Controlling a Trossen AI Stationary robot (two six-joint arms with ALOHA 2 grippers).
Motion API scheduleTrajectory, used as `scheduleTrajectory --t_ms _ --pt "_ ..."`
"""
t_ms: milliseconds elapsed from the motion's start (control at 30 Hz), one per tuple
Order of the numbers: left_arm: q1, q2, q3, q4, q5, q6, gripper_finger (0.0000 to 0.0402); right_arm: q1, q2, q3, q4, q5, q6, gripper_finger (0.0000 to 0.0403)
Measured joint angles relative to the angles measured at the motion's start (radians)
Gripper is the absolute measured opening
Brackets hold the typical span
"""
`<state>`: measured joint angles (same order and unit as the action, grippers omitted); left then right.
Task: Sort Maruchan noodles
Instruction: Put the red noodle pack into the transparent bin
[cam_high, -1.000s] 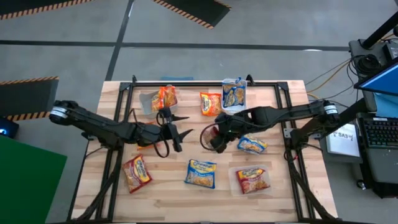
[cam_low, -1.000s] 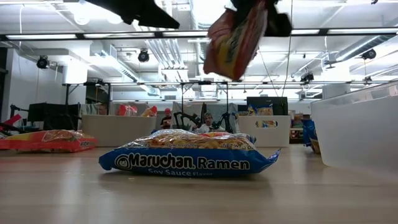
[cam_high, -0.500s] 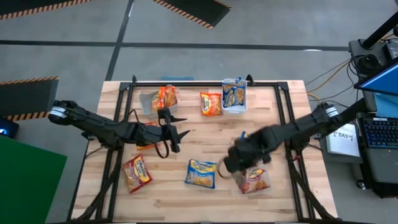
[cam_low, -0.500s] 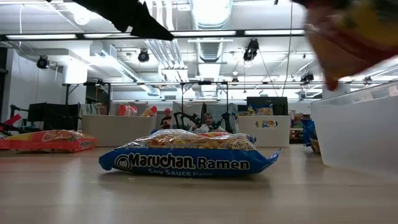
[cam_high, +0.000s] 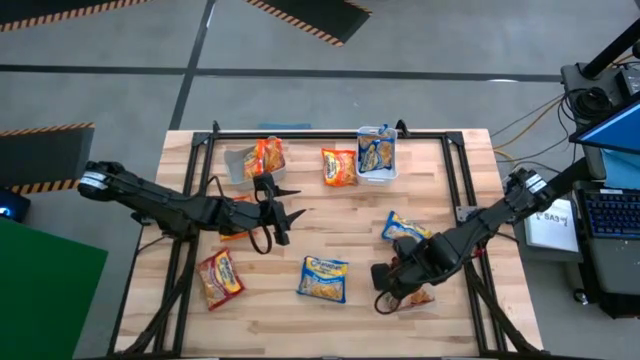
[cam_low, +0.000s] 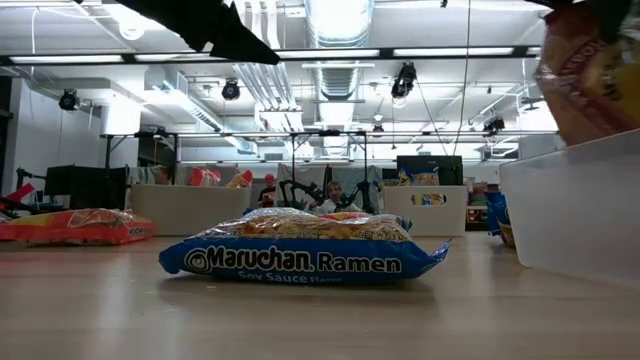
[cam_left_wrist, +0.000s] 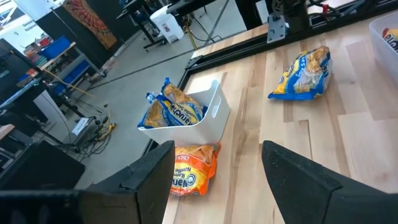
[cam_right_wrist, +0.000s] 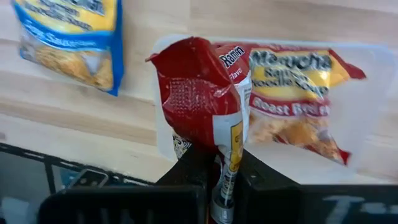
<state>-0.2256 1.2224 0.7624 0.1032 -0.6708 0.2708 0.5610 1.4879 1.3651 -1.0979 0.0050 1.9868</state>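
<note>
Over the worktop's (cam_high: 250, 310) near-right corner, the right gripper (cam_right_wrist: 225, 180) is hanging above a clear container (cam_right_wrist: 373, 99), fingers clenched on a red packet (cam_right_wrist: 205, 93) by one end. The packet is dangling between the pads, held over the container and not yet inside. A second red packet (cam_right_wrist: 292, 93) is already lying flat in that container. In the low view the held packet (cam_low: 590, 75) is showing above the container's rim (cam_low: 570, 205).

Just beside that container, toward the worktop's middle, a blue-and-yellow packet (cam_high: 324, 278) is lying flat near the front edge; the low view is reading it as Soy Sauce (cam_low: 300, 255). Another blue-and-yellow packet (cam_high: 404, 229) is lying just past the right arm, toward the right edge.

The left gripper (cam_high: 283, 212) is waiting over the worktop's left-centre, fingers (cam_left_wrist: 298, 174) released and spread, nothing between them.

A red packet (cam_high: 220, 277) is lying flat near the front-left corner. Along the far edge, an orange packet (cam_high: 264, 157) is sitting in a clear container (cam_high: 238, 165) on the left. An orange packet (cam_high: 338, 166) is lying loose on the wood in the middle. Two blue-and-yellow packets are sitting in a white container (cam_high: 388, 172) just right of it. The left wrist view is showing that white container (cam_left_wrist: 211, 121) with the two blue-and-yellow packets (cam_left_wrist: 171, 112) inside and the loose orange packet (cam_left_wrist: 193, 171) touching its wall.
</note>
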Motion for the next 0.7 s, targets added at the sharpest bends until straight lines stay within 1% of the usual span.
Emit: scheduleTrajectory --t_ms 100,233,400,700 --pt "0.0 0.0 0.001 0.001 0.001 -0.003 0.0223 0.0 0.0 0.0 0.022 0.049 -0.023 0.0013" --pt "0.0 0.001 0.002 0.001 0.002 -0.003 0.0223 -0.003 0.014 -0.011 0.035 0.072 -0.06 0.0013" --pt "0.0 0.001 0.002 0.001 0.002 -0.003 0.0223 -0.003 0.048 -0.015 0.085 0.051 -0.096 0.0013" --pt "0.0 0.001 0.002 0.002 0.002 -0.006 0.0223 -0.011 0.125 -0.014 0.094 0.051 -0.076 0.0013"
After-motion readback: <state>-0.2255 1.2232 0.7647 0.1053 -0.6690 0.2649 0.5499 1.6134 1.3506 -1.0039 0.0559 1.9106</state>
